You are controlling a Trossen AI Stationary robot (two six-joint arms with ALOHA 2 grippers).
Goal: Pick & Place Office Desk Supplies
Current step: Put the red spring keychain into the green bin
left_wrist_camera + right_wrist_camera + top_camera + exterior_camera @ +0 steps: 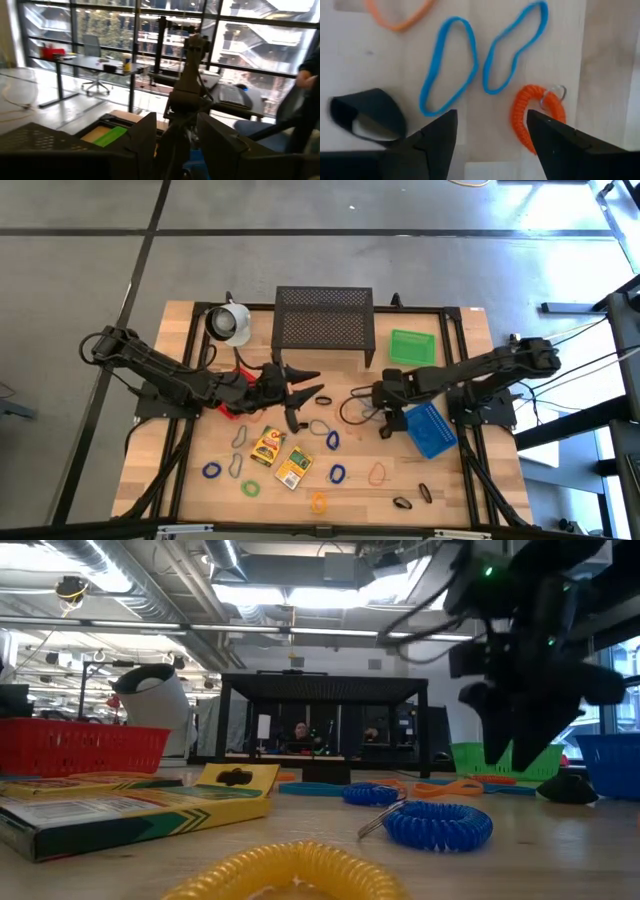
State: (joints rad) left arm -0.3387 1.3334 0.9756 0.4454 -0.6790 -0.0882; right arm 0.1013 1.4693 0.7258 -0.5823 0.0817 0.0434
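Office desk supplies lie scattered on the wooden table: two yellow packets [267, 444] [293, 467], thin blue [337, 474], green [250, 488] and orange [377, 473] loops, and dark clips [402, 503]. My right gripper [385, 420] points down with its fingers open [491, 120] just above bare wood. Beside its fingers lie two blue loops [447, 65], an orange coil with a key ring [530, 117] and a black clip [367, 115]. My left gripper [298, 395] hovers level over the table's middle, open [177, 125], with nothing between its fingers.
A black mesh stand [323, 320] and a round white object [230, 323] sit at the far edge. A green bin [411, 345] is at the far right and a blue bin [430, 428] beside my right gripper. A red bin [232, 408] lies under my left arm.
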